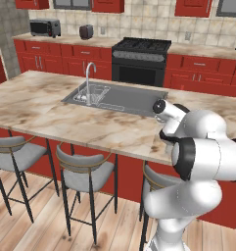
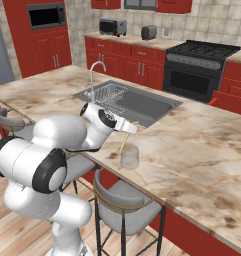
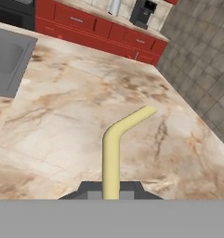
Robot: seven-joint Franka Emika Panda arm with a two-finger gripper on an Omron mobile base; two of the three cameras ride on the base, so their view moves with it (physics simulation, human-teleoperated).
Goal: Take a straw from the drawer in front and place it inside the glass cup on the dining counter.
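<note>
My gripper (image 2: 132, 130) hangs just above the near edge of the dining counter (image 2: 202, 145) and is shut on the straw (image 2: 124, 142). The thin pale yellow straw slants down from the fingers toward the glass cup (image 2: 129, 156), a clear tumbler standing right below the hand. Whether the straw's lower end is inside the rim I cannot tell. In the hand view the straw (image 3: 114, 144) rises bent from between the dark fingertips of the gripper (image 3: 111, 190), over bare marble. Past the counter, right of the stove, the red drawer (image 2: 231, 102) stands pulled out.
A steel sink (image 2: 142, 102) with a faucet (image 2: 93, 75) and a wire rack lies behind the cup. Grey stools (image 1: 85, 174) stand under the counter's near edge. The black stove (image 2: 202, 65), a toaster and a microwave line the back worktop.
</note>
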